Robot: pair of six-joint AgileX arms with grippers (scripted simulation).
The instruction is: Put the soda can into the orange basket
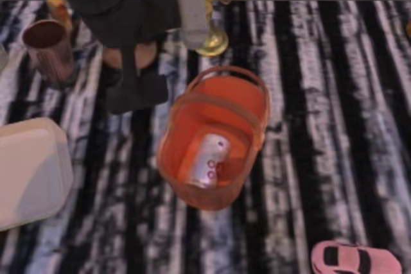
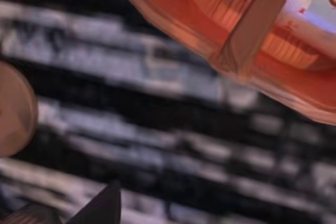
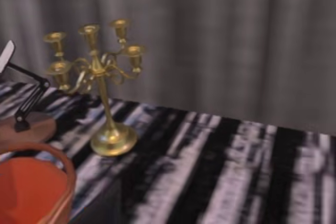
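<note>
The soda can (image 1: 208,160) is being seen lying on its side inside the orange basket (image 1: 247,97), a white cylinder with red markings resting on the ribbed floor. The basket is oval, orange-red and woven, with an arched hoop handle crossing over the can; in the left wrist view its rim (image 2: 173,19) and handle are being shown close, with a sliver of the white can behind the handle. The left gripper (image 1: 133,91) is being held above the table just to the left of the basket, apart from it, with the dark arm reaching in from the far edge; whether its fingers are parted or closed cannot be told, and nothing is seen between them. The table (image 1: 334,126) is being covered by a cloth of black and white streaked stripes. Farther left of the left gripper, a brown ribbed cup (image 1: 46,46) is standing upright, and nearer the front a white rounded tray (image 1: 29,168) is lying flat. Behind the gripper and to its right, a brass candelabrum (image 1: 214,38) is standing on a round foot; its branched arms and cups are being shown in the right wrist view (image 3: 100,72). A pink toy car (image 1: 354,259) is lying well to the right at the front edge. A dark finger of the right gripper is being shown at the bottom edge of the right wrist view.
</note>
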